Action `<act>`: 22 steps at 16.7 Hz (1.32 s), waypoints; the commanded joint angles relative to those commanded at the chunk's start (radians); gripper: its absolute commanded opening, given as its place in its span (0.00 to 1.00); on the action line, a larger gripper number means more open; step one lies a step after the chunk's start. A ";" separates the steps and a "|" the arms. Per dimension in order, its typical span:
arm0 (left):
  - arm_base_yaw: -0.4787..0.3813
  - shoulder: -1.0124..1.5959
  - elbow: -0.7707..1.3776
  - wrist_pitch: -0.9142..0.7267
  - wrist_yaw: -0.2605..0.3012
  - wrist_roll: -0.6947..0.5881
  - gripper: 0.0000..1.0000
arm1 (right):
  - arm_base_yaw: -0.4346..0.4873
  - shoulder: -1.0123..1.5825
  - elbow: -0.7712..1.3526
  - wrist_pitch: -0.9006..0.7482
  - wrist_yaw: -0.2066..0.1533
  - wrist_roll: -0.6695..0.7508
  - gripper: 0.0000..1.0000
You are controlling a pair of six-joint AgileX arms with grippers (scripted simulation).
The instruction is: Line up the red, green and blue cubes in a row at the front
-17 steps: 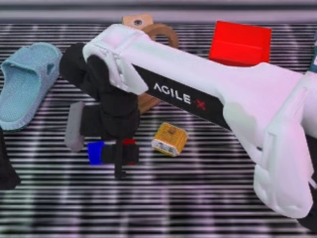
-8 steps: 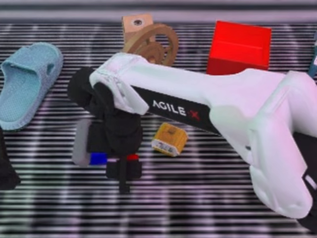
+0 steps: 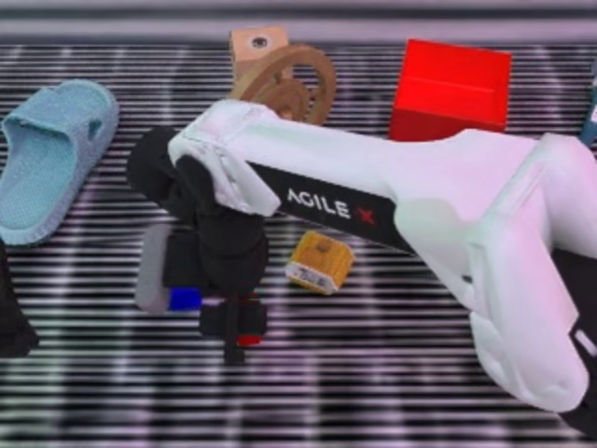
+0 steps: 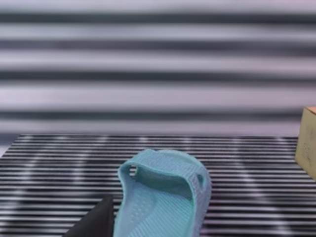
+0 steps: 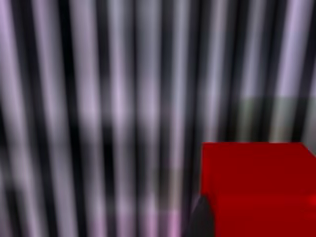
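Table (image 3: pixel 392 373) — black-and-white stripes; slipper (image 3: pixel 51 154) light blue; box (image 3: pixel 451 82) red; toy block (image 3: pixel 320 261) — orange top, white sides.

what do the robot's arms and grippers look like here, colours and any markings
The right arm has a bulky, rounded white shell with a black panel reading AGILE and a red X. Its wrist section is black, with a grey block on one side, and ends in the black right gripper. Of the left arm only a black part shows at the top view's left edge. No cables are visible.

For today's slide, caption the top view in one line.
Right gripper over the red cube, blue cube beside it.
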 joint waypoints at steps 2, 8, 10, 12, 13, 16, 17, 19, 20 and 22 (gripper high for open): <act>0.000 0.000 0.000 0.000 0.000 0.000 1.00 | 0.000 0.000 0.000 0.000 0.000 0.000 0.75; 0.000 0.000 0.000 0.000 0.000 0.000 1.00 | 0.000 0.000 0.000 0.000 0.000 0.000 1.00; 0.000 0.000 0.000 0.000 0.000 0.000 1.00 | 0.000 0.000 0.000 0.000 0.000 0.000 1.00; 0.000 0.000 0.000 0.000 0.000 0.000 1.00 | 0.000 0.000 0.000 0.000 0.000 0.000 1.00; 0.000 0.000 0.000 0.000 0.000 0.000 1.00 | 0.000 0.000 0.000 0.000 0.000 0.000 1.00; 0.000 0.000 0.000 0.000 0.000 0.000 1.00 | 0.001 0.002 0.017 -0.017 -0.001 -0.003 1.00; 0.000 0.000 0.000 0.000 0.000 0.000 1.00 | 0.002 0.003 0.042 -0.042 -0.001 -0.004 1.00; 0.000 0.000 0.000 0.000 0.000 0.000 1.00 | 0.002 0.003 0.118 -0.116 -0.002 -0.004 1.00; 0.000 0.000 0.000 0.000 0.000 0.000 1.00 | 0.002 0.003 0.160 -0.161 -0.002 -0.003 1.00; 0.000 0.000 0.000 0.000 0.000 0.000 1.00 | 0.003 0.001 0.233 -0.237 -0.002 -0.004 1.00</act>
